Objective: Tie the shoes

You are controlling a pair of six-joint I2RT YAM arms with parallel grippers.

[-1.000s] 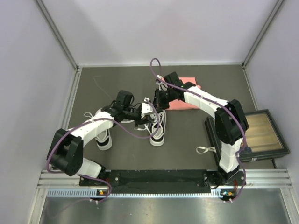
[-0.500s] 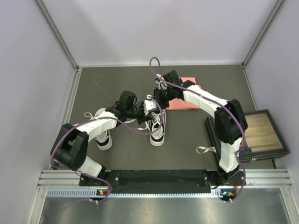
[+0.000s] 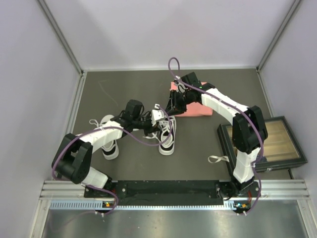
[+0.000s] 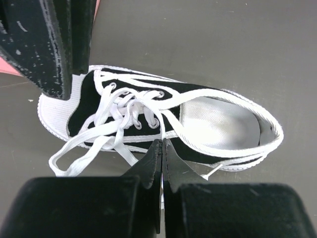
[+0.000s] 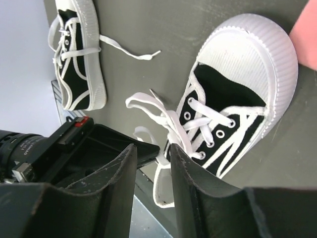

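Sneaker (image 4: 198,119) sits mid-frame; left gripper (image 4: 162,145) pressed shut beside its laces (image 4: 124,106), right gripper (image 5: 151,150) partly open, holding nothing.

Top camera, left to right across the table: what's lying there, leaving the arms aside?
one shoe → other shoe → pink pad → dark framed tray
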